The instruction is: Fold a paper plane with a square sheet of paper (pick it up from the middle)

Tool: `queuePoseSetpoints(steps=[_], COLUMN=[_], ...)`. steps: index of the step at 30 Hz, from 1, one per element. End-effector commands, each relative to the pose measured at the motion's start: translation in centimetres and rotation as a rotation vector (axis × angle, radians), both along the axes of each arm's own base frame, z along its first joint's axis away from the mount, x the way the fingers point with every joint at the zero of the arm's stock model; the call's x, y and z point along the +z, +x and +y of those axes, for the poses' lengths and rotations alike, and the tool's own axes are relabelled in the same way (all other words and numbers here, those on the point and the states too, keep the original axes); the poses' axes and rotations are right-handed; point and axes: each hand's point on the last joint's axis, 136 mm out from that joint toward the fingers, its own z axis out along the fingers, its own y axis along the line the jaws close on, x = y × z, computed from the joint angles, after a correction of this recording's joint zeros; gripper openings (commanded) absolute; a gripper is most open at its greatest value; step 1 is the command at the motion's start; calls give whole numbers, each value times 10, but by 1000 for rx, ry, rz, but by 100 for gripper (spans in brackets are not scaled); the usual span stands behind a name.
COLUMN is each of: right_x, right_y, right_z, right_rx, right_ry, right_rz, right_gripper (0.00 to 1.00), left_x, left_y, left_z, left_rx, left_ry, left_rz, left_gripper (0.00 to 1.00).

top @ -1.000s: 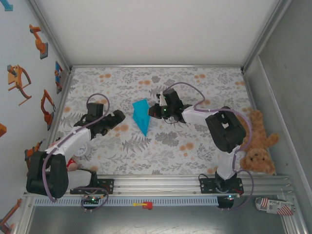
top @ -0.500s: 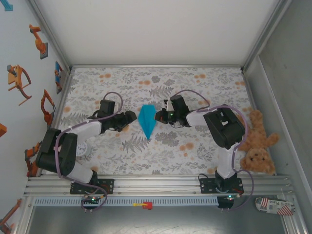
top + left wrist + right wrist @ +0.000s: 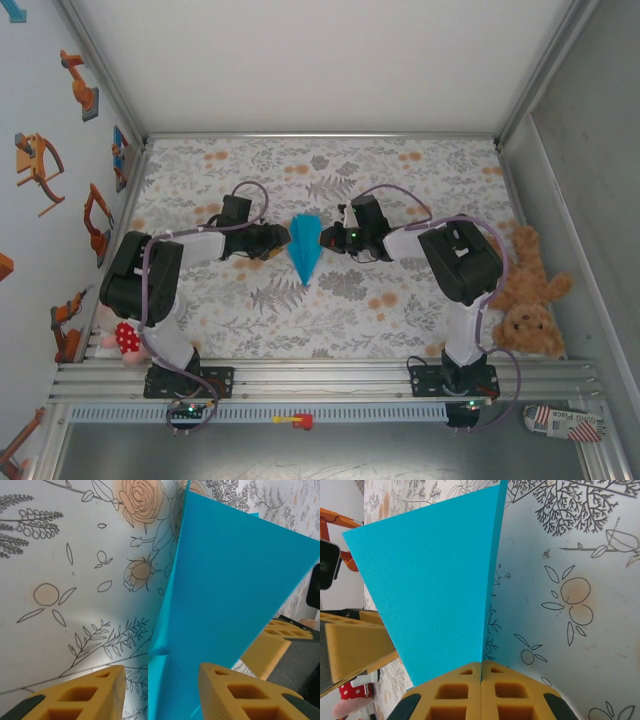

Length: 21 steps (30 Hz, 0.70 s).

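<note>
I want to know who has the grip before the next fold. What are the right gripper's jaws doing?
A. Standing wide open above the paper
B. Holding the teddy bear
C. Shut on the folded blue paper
C: in the right wrist view the right gripper has its jaws pressed together on the lower edge of the blue paper, while the teddy bear lies off at the table's side.

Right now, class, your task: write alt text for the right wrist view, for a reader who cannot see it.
The right gripper, its yellow fingers shut together, pinches one edge of a turquoise paper plane, which fans up and left over the floral tablecloth.
</note>
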Motion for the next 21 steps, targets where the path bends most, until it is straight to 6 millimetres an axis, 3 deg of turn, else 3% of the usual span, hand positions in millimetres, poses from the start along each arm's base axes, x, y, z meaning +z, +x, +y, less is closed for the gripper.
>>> queuePoseSetpoints(steps=[1,9,14,21], right_x=[-5,-1,7,12], right_y=[2,4,7,8], right_z=[-3,-4,-8,-21], right_rx=[-15,-16,-30,-53], right_ry=[5,13,16,-46], right_rz=[6,1,-18,-53], right_gripper=[0,0,0,0], left_x=[2,2,-3,8], left_y=[3,13,15,15], left_z=[-10,-23,-20,-4], left_rx=[-26,-51,-41,1], left_ry=[-37,-99,-88,-10], left_rz=[9,11,15,-35], left_gripper=[40,24,7,2])
